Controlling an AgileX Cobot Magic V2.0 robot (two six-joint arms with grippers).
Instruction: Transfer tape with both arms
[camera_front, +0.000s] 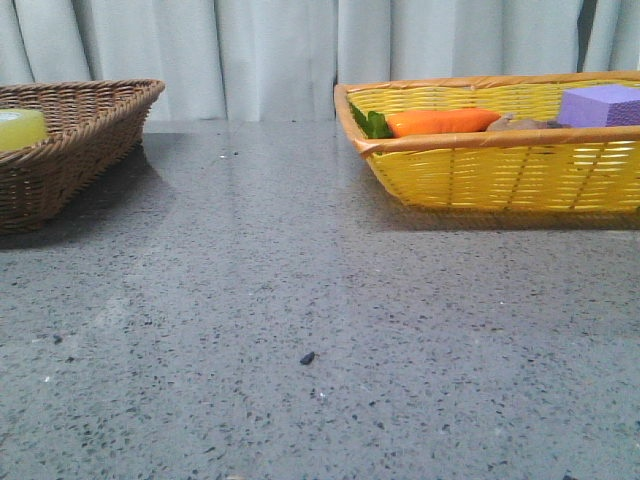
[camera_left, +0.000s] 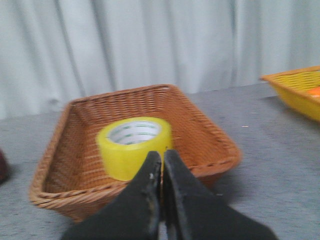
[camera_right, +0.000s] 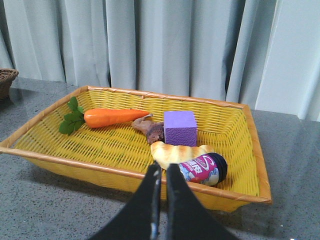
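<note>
The tape (camera_left: 134, 145), a yellow roll with a white core, lies flat inside the brown wicker basket (camera_left: 210, 135). In the front view only its edge (camera_front: 20, 128) shows in that basket (camera_front: 85, 140) at the far left. My left gripper (camera_left: 162, 156) is shut and empty, just outside the basket's near rim, its tips in front of the tape. My right gripper (camera_right: 163, 169) is shut and empty, in front of the yellow basket's (camera_right: 252, 145) near rim. Neither gripper shows in the front view.
The yellow basket (camera_front: 500, 170) at the right holds an orange carrot (camera_right: 114, 116), a purple foam block (camera_right: 180, 127), a brown piece, a bread-like piece (camera_right: 177, 152) and a pink-labelled can (camera_right: 204, 169). Grey speckled tabletop (camera_front: 300, 300) lies between the baskets. Curtains hang behind.
</note>
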